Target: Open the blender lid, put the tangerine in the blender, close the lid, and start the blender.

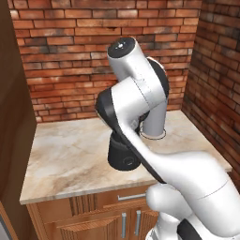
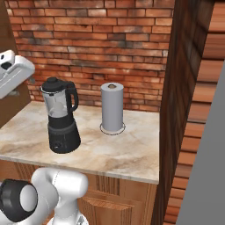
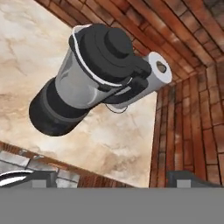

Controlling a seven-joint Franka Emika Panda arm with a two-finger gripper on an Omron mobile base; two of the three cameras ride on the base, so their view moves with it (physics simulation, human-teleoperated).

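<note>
The blender (image 2: 60, 116) stands upright on the marble counter (image 2: 127, 151), a clear jar with a black handle on a black base. The black blender lid (image 2: 53, 85) sits shut on the jar. The hand view looks down on the lid (image 3: 107, 48) and its raised knob, with the jar (image 3: 78, 83) and base (image 3: 50, 113) below it. My gripper (image 3: 113, 179) hovers above the blender, apart from it and open, its fingertips (image 3: 39, 178) wide with nothing between them. In the left base view my arm hides the jar, and the black base (image 1: 123, 157) shows beneath it. The tangerine is out of view.
A white-grey paper towel roll (image 2: 112, 107) stands upright right of the blender, near the brick back wall (image 2: 96, 39). A brick side wall (image 1: 215, 93) closes the counter's right end. A dark wood panel (image 1: 9, 117) borders the left. Cabinet drawers (image 1: 126, 199) lie below the counter edge.
</note>
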